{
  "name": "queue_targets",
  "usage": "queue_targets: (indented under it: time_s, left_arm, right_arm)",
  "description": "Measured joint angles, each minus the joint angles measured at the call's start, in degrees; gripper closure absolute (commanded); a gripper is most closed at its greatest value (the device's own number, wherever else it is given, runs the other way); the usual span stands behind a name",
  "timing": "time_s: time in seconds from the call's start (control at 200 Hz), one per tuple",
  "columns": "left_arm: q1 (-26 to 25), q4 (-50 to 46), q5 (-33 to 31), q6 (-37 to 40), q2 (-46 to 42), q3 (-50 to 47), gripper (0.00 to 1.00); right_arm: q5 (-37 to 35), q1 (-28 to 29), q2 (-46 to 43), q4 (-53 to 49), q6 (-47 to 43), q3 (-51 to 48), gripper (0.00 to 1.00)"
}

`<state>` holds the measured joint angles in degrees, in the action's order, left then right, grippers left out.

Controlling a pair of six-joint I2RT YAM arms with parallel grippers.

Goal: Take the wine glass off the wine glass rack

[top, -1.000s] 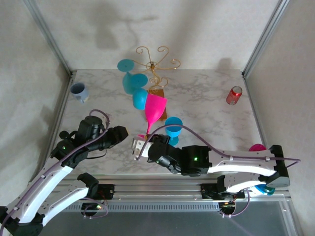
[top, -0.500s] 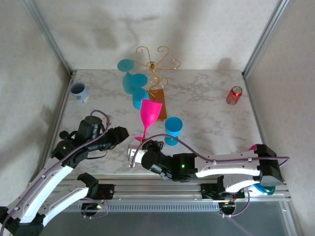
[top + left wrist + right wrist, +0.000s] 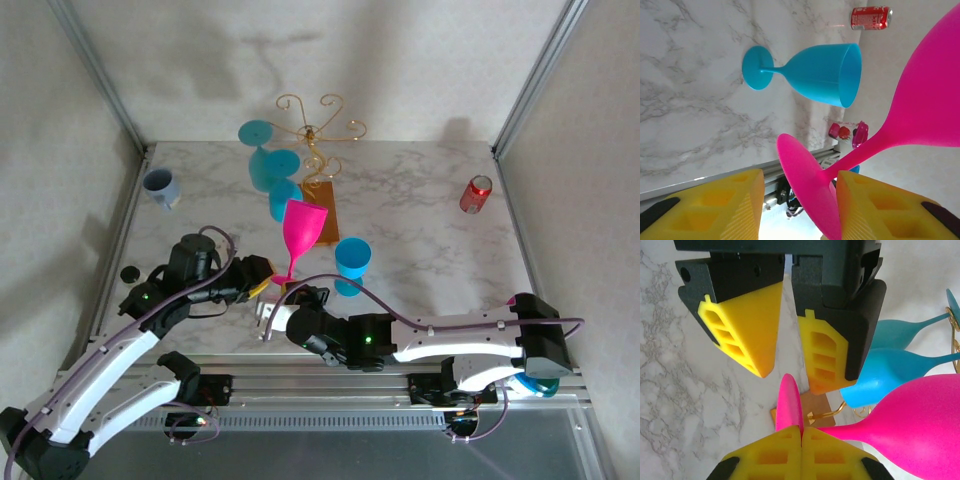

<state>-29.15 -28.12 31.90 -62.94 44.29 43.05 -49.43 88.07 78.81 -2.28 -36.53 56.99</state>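
The pink wine glass [image 3: 301, 231] stands free of the gold wire rack [image 3: 318, 126], whose wooden base [image 3: 322, 196] lies behind it. My right gripper [image 3: 802, 440] is shut on the rim of the glass's pink foot [image 3: 789, 405]; in the top view it [image 3: 279, 303] sits under the glass. My left gripper [image 3: 800, 210] is open, its yellow fingers [image 3: 725, 205] on either side of the foot [image 3: 807, 192] with a gap on the left side. In the top view the left gripper [image 3: 266, 281] sits just left of the foot. Teal glasses [image 3: 270, 165] hang on the rack.
A blue glass [image 3: 351, 262] stands upright just right of the pink glass. A grey-blue mug [image 3: 161, 186] sits at the far left, a red can [image 3: 475, 193] at the far right. Metal frame posts line both sides.
The pink glass has swung from tilted to upright with the right gripper. My left gripper has moved right, its open fingers now around the foot.
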Motion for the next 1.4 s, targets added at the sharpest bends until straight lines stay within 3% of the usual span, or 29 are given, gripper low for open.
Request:
queue_targets:
  time_s: [0.576, 0.881, 1.256, 1.402]
  left_arm:
    - [0.0, 8.07, 3.58, -5.79, 0.81, -3.17, 0.66]
    - [0.0, 9.9, 4.61, -6.67, 0.83, -4.72, 0.75]
    - [0.02, 12.96, 4.81, -8.48, 0.81, -5.68, 0.88]
    - [0.13, 14.05, 4.87, -9.42, 0.79, -5.79, 1.0]
  right_arm:
    - [-1.64, 0.0, 1.18, 1.68, -1.46, -0.22, 1.0]
    - [-1.97, 0.0, 1.42, 1.68, -1.64, -0.24, 1.0]
    - [-1.95, -0.02, 1.42, 1.4, -1.16, -0.24, 1.0]
    - [-1.62, -0.02, 1.42, 1.05, -0.46, -0.28, 1.0]
